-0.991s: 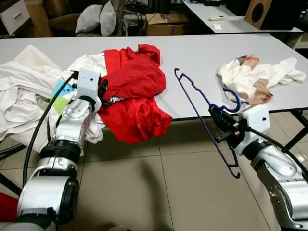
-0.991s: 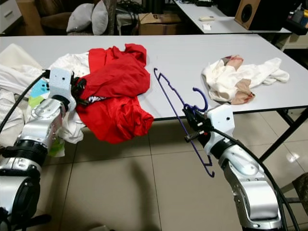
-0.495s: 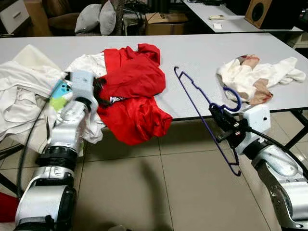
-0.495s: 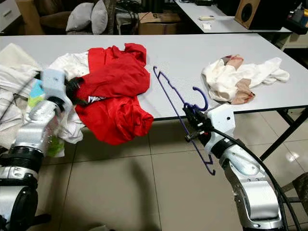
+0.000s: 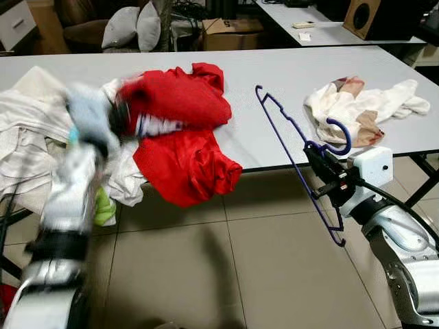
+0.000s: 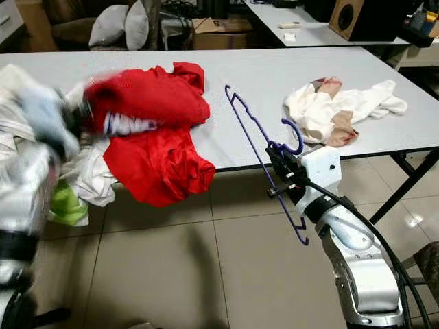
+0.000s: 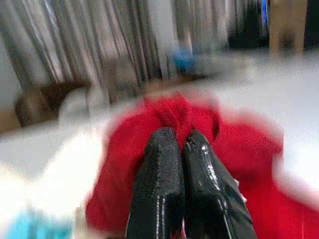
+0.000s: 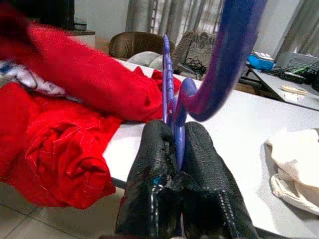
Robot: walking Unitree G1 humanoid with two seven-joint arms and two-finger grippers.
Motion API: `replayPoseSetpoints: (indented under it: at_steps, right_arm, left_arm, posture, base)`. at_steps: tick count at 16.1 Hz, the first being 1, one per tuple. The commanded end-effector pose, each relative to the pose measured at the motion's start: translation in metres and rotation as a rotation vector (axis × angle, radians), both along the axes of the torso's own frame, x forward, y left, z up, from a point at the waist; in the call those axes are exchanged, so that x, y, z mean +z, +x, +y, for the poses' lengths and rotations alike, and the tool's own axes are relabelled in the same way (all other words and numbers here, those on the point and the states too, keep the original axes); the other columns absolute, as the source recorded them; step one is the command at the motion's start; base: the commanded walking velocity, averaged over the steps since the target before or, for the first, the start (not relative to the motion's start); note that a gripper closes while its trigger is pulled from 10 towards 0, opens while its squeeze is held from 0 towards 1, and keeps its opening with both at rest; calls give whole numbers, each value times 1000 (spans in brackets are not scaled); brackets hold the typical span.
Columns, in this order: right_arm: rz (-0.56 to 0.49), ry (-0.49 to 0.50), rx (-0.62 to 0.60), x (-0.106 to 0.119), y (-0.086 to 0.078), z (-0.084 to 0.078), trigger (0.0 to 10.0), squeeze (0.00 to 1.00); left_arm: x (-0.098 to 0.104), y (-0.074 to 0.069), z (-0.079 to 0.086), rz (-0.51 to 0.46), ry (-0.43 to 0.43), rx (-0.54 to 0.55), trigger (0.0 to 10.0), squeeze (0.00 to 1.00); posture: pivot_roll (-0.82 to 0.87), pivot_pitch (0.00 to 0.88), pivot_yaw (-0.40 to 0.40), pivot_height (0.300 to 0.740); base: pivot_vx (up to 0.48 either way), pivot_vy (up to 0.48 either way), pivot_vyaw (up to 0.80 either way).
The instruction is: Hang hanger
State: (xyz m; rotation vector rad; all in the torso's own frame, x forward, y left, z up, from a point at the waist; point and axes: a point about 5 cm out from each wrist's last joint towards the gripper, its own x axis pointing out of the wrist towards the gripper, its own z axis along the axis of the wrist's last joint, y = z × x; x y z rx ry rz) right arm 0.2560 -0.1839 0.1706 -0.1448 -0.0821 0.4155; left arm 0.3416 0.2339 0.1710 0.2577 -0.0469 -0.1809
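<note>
A purple wire hanger (image 5: 291,147) hangs tilted off the front edge of the white table (image 5: 274,65), its hook (image 5: 339,137) curling above my right gripper (image 5: 322,168). That gripper is shut on the hanger's neck, as the right wrist view confirms (image 8: 174,132). A red garment (image 5: 182,130) lies on the table and droops over the edge. My left gripper (image 5: 118,116) is blurred by motion at the garment's left side. In the left wrist view its fingers (image 7: 159,164) are pressed together against red cloth.
A heap of white clothes (image 5: 27,130) covers the table's left end. A white and beige garment (image 5: 363,110) lies at the right. Behind stand cushions (image 5: 134,24), a cardboard box (image 5: 230,31) and a second table (image 5: 322,34). Tiled floor (image 5: 226,274) is below.
My left arm has swung left and up, dragging the top of the red garment leftward; it is now motion-blurred. The right gripper and hanger have barely shifted.
</note>
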Motion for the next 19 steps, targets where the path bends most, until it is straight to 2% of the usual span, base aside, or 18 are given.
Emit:
replayPoseSetpoints:
  at_steps: [1, 3, 6, 7, 8, 9, 10, 14, 17, 19]
  right_arm:
    - [-11, -7, 4, 1, 0, 0, 10000, 0]
    - [-6, -20, 21, 1, 1, 2, 10000, 0]
    - [-8, -23, 22, 1, 2, 1, 10000, 0]
    - [-10, -24, 22, 1, 2, 1, 10000, 0]
    - [-10, -23, 21, 2, 3, 1, 10000, 0]
    - [-12, -23, 19, 2, 2, 0, 10000, 0]
    - [-12, -23, 19, 2, 2, 0, 10000, 0]
    - [-8, -23, 18, 1, 1, 0, 10000, 0]
    - [-6, -22, 16, 0, -1, 1, 10000, 0]
    - [-9, -19, 15, 1, -1, 1, 10000, 0]
  left_arm:
    - [-12, -4, 1, 96, 50, -5, 0, 0]
    - [-27, -14, -3, 212, 74, -75, 0, 0]
    - [-18, -11, -3, 183, 59, -46, 0, 0]
    - [-13, -9, -2, 156, 61, -31, 902, 0]
    - [-7, -8, -2, 129, 68, -20, 9255, 0]
    - [4, -7, -5, 89, 8, -54, 10000, 1000]
    - [10, -8, -9, 75, -13, -89, 10000, 1000]
    - [15, -10, -17, 81, 11, -174, 10000, 1000]
    - [27, -6, -16, 71, 54, -155, 10000, 1000]
    - [40, 0, -15, 27, 66, -128, 10000, 1000]
  posture:
    - [-71, 0, 5, 740]
    - [-61, 0, -8, 740]
    - [-59, 0, -11, 740]
    - [-59, 0, -11, 740]
    - [-59, 0, -11, 740]
    - [-62, 0, -11, 740]
    - [-62, 0, -11, 740]
    - [-69, 0, 2, 740]
    - [-71, 0, 5, 740]
    - [-77, 0, 11, 740]
  base:
    - [0, 0, 0]
    - [0, 0, 0]
    - [0, 0, 0]
    - [0, 0, 0]
    - [0, 0, 0]
    - [0, 0, 0]
    - [0, 0, 0]
    - [0, 0, 0]
    - [0, 0, 0]
    - [0, 0, 0]
